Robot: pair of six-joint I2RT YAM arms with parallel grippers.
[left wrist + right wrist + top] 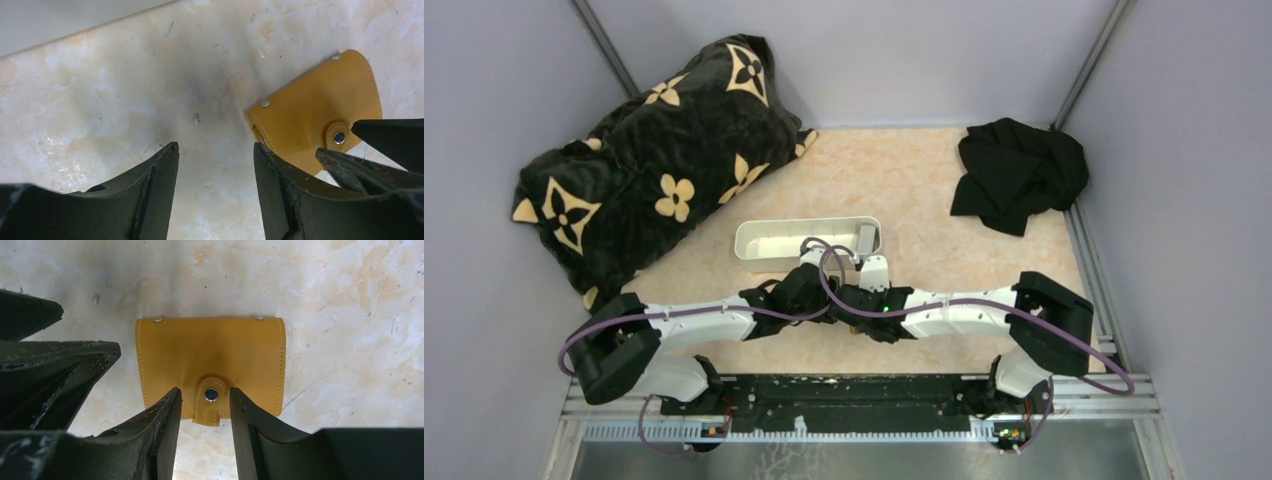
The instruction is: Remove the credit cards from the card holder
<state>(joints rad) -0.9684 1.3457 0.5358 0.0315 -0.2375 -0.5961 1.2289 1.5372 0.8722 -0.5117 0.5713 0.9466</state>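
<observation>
From above, the two arms meet in the middle of the table (984, 215) and cover the wallet, so only a sliver of it can be seen there. The wrist cameras show it. The wallet (210, 350) is yellow-orange and lies flat on the table, folded shut, with its snap tab (211, 395) done up. Its inside is hidden, so the cards cannot be seen.

The right gripper (205, 390) has its fingers apart, one on each side of the snap tab, and they hide parts of the wallet's near edge. I cannot tell if they touch it.

The left gripper (215, 146) also has its fingers apart, with only bare table between them. The wallet (310, 120) sits just beside its right finger, which hides one corner. The right gripper's dark fingers cover another part.

A small grey shape (865, 237) sits at the right end of the white tray (804, 262). It is too small to tell what it is.

Past the wallet's far edge and on its right the table is bare. On its left the other gripper is close. The tray wall (60, 20) is near. The big dark pillow (654, 170) and the black cloth (1019, 175) lie well away at the back.
</observation>
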